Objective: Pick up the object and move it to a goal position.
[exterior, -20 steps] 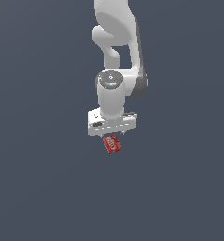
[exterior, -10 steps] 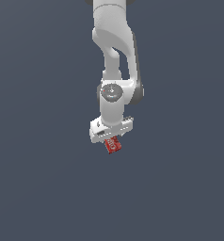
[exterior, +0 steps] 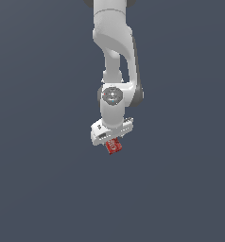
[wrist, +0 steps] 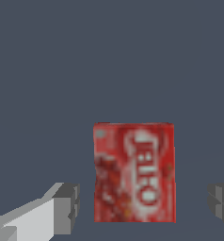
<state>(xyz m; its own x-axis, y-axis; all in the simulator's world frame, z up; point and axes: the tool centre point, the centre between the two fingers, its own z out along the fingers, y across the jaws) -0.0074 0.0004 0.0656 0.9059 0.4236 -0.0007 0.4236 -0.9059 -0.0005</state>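
"Looking at the white robot pincer (wrist: pixel 142 207), can you tell me what it is doing?"

"It is open wide. One grey finger (wrist: pixel 67 208) is on each side of the small flat red box with white letters (wrist: pixel 134 172), and there is a gap between each finger and the box. So it is not holding anything yet."

"Where is the box?"

"It lies flat on the plain dark grey floor (exterior: pixel 38 189), right under the pincer (exterior: pixel 111 137). In the exterior view it peeks out below the white hand."

"What could go wrong?"

"I think the fingers might close too high and only pinch the top edge. Then the box could slip out when the white robot arm (exterior: pixel 115 56) lifts. If the hand is a bit crooked, one finger could also bump the box and push it away."

"What changed from a second ago?"

"The arm has come down lower. The hand is closer to the box now, and the box has stayed in its place."
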